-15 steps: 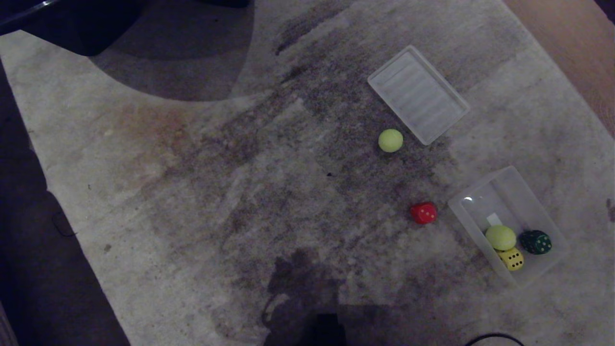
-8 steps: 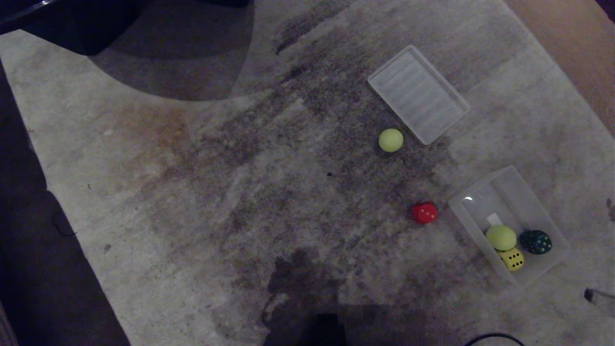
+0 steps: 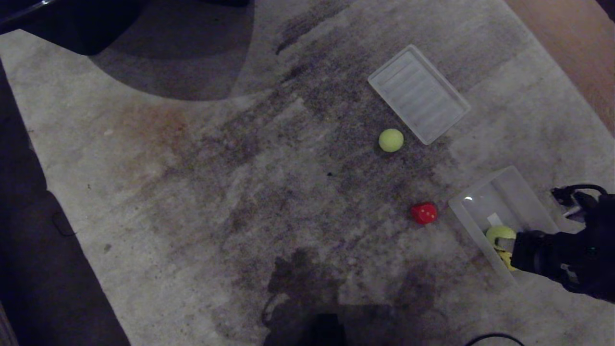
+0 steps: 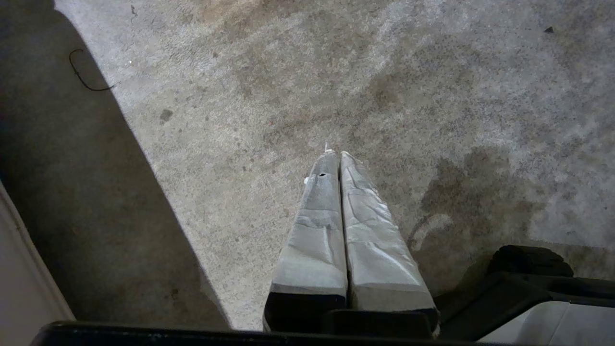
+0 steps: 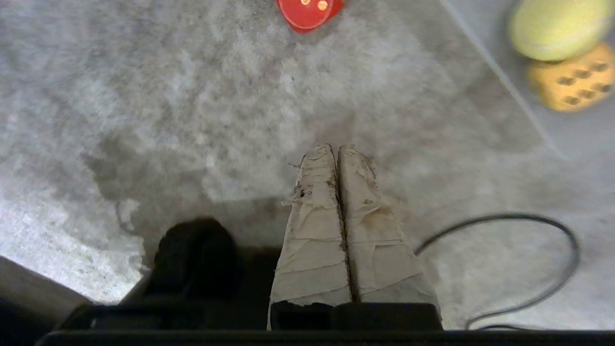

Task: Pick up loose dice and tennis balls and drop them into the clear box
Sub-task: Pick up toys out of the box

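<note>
Since the earlier head views, the right arm [image 3: 567,262] has entered from the right edge and now lies across the near end of the clear box [image 3: 516,190]; the carpet [image 3: 240,192], the loose objects and the box itself are where they were. The arm hides the dark green die altogether and leaves in view most of the boxed tennis ball [image 3: 499,233] and only a sliver of the yellow die [image 3: 504,257]; the right wrist view shows that ball [image 5: 552,26] touching the die [image 5: 571,81] behind the box wall, both blurred and cut by the frame edge. The right gripper [image 5: 336,151] has its taped fingers pressed together, holding nothing, above bare carpet, with the red die [image 3: 424,213] ahead of it, just beside the box. The loose tennis ball [image 3: 390,140] rests near the corner of the ribbed lid [image 3: 418,93], well apart from the box. The left gripper [image 4: 335,154], likewise closed and empty, hangs over carpet; a black cable [image 5: 552,259] loops nearby, partly cut off.
</note>
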You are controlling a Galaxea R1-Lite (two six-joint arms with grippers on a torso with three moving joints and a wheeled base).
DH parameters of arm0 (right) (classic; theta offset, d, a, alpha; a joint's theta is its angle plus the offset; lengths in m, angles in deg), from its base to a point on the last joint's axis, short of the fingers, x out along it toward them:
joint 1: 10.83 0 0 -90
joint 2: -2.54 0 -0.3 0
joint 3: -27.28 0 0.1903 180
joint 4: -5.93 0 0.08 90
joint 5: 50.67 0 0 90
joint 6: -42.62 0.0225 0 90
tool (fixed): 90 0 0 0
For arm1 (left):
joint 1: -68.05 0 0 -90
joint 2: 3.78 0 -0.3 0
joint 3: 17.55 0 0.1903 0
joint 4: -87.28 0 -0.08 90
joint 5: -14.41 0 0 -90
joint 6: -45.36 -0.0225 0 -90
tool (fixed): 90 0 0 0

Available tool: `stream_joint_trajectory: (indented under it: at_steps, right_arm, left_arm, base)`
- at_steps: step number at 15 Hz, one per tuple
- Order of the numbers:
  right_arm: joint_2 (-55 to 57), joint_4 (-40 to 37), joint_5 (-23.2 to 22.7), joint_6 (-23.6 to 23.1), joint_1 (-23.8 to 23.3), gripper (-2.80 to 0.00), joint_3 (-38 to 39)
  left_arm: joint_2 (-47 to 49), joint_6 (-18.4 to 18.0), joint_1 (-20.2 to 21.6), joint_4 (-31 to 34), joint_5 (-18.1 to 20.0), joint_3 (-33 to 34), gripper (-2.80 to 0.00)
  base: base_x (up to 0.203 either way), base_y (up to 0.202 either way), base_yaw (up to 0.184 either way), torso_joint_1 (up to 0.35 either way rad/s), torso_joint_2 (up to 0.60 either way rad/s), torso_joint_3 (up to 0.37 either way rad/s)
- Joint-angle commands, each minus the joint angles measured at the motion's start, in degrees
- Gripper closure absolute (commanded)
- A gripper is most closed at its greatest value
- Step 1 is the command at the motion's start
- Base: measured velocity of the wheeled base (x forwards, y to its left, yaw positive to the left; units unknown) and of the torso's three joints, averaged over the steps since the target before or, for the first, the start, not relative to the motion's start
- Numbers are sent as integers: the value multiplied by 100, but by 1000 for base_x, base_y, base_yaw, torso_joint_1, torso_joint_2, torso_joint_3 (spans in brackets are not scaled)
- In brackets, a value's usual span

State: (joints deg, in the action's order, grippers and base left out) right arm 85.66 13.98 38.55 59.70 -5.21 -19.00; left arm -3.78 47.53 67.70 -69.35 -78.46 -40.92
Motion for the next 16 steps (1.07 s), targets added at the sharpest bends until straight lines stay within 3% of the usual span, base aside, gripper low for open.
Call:
stream_joint_trajectory:
  at_steps: [1,4,5,12,16]
  right_arm:
    - [1193,439,-1,41,33,0,-263]
    - [1935,1088,19,49,88,0,-686]
    - [2105,1281,14,55,103,-280,-823]
    - [3029,1741,2,10,285,-280,-1337]
    - [3615,2613,-13,-506,294,-280,-1363]
  left_arm:
    - [9,3,0,0,-4,9,0]
    - [9,3,0,0,-4,9,0]
    - [9,3,0,0,-4,9,0]
    - [9,3,0,0,-4,9,0]
    - [9,3,0,0,-4,9,0]
  base:
    - [0,0,0,0,0,0]
    - [0,0,0,0,0,0]
    - [0,0,0,0,0,0]
    - [0,0,0,0,0,0]
    - [0,0,0,0,0,0]
